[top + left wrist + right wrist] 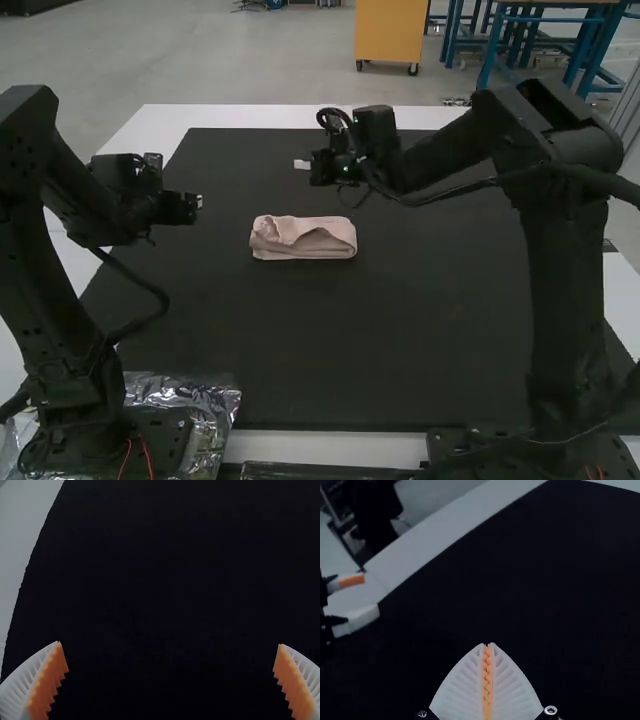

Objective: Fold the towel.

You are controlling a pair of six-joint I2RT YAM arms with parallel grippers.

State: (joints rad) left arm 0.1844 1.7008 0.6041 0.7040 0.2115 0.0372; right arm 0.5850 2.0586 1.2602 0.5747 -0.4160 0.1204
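Fingers stand wide apart on the left gripper (198, 202), whose ribbed white sides and orange pads (293, 686) face each other across a broad gap in the left wrist view. On the right gripper (303, 164) they are narrow, drawn together until the orange pads (487, 680) meet along their length and the white tips come to a point. The right wrist view also catches the left gripper farther off, its two fingers parted.

The pink towel (325, 248) lies around the middle of the black mat (400, 340), a little to the left, folded into a compact, layered strip with its long sides running left to right. A loose flap slants across its top, and the upper layer is rucked toward the left end; the near edge runs fairly straight, and the right end is rounded.

Both grippers are apart from the towel: the left one is over the left part of the mat, to the towel's left and slightly farther, the right one beyond it on the far side. White tabletop (345, 447) borders the mat, and crinkled clear plastic (215, 398) lies at the near left, by the left arm's base
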